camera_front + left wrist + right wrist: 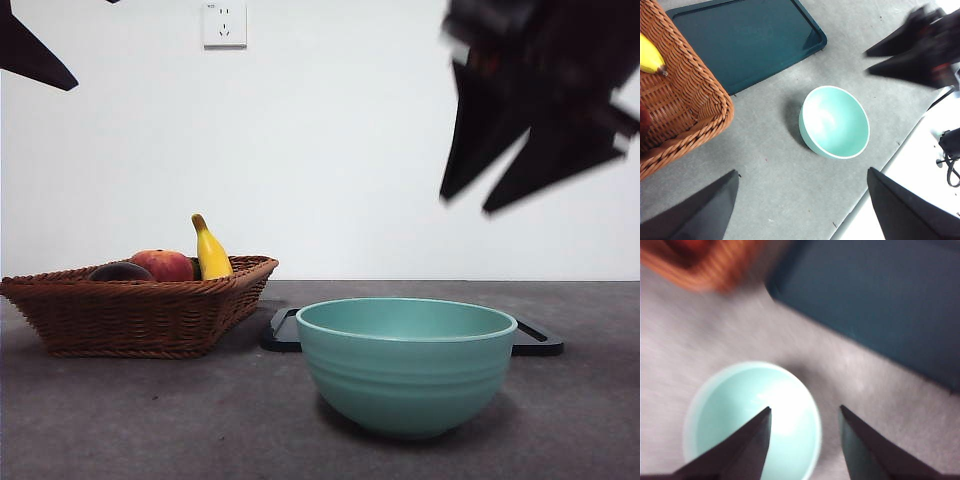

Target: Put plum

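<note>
Task barely begun, by the look of it. Grey counter (150,420) carrying woven brown wicker basket (140,310), dark flat tray (745,40), empty teal bowl (405,365). In the basket: yellow banana (210,252), red-orange fruit (163,265), dark plum (120,272), ungrasped. Right gripper (805,420) open, empty, above the bowl. Left gripper (802,200) open, waiting high.

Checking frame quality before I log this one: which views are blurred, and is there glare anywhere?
Right wrist view: smeared throughout, with the basket an orange blur and a bright glare patch in the bowl. Front view: the right gripper is motion-blurred, while basket, plum and bowl are sharp. Left wrist view: sharp, apart from the blurred right gripper.
</note>
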